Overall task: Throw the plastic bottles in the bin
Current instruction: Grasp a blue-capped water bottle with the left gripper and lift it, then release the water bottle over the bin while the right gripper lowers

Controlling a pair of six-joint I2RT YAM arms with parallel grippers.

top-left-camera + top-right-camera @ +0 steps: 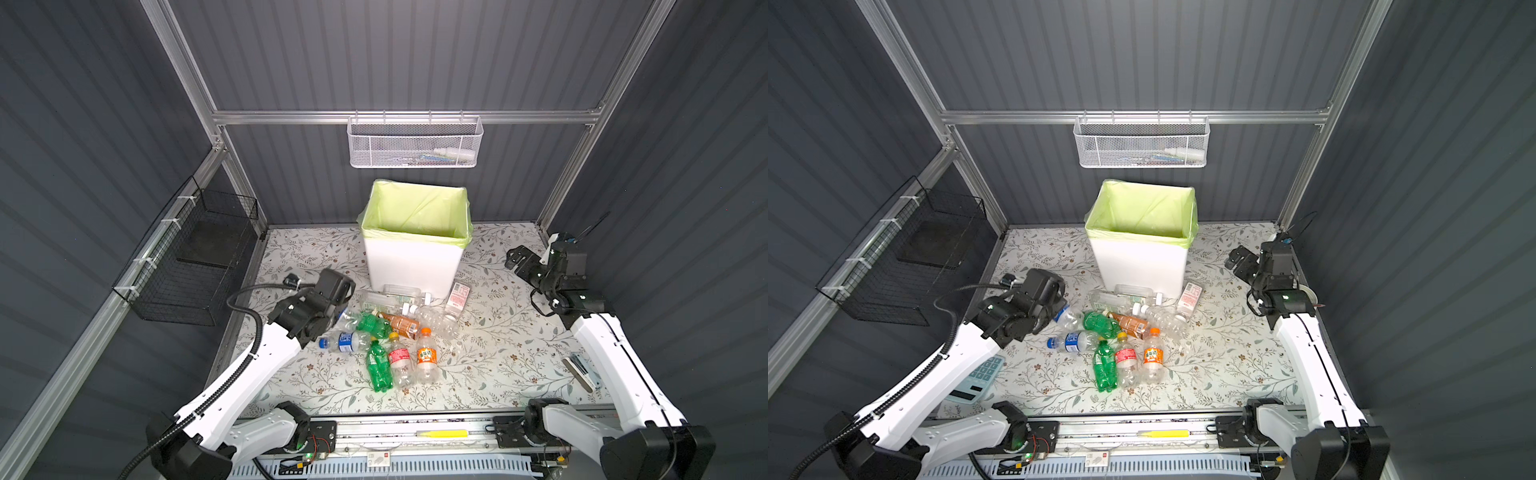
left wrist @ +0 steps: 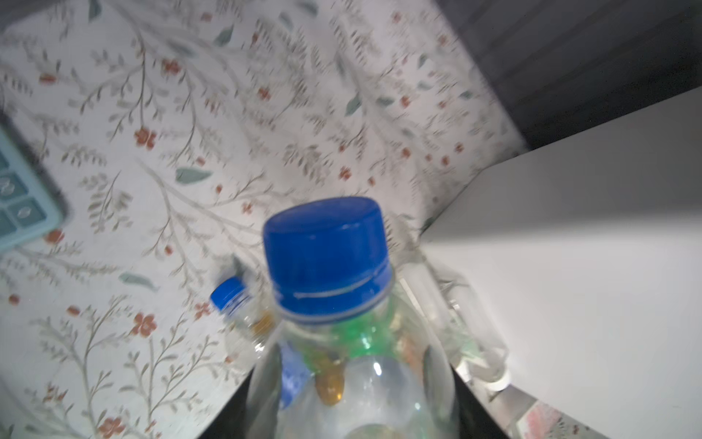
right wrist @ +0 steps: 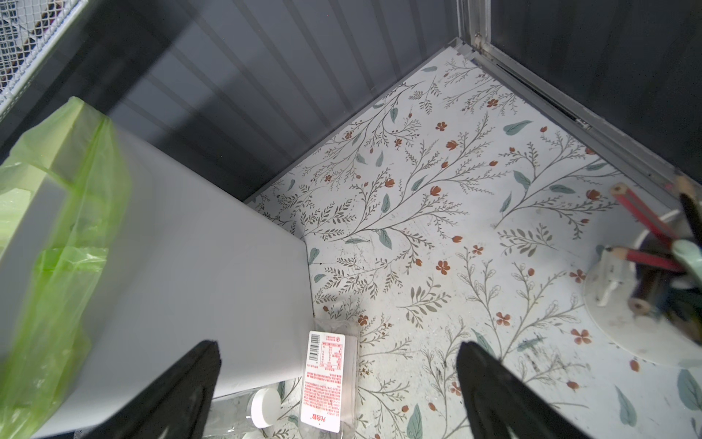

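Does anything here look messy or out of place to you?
Yes: the plastic bottles lie tumbled in a heap on the table, right in front of the bin, and some look dented. One blue-capped bottle sits in the left end effector. Nothing looks spilled.

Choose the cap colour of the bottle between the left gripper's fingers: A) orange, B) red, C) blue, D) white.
C: in the left wrist view, the clear bottle held in the left gripper carries a blue cap.
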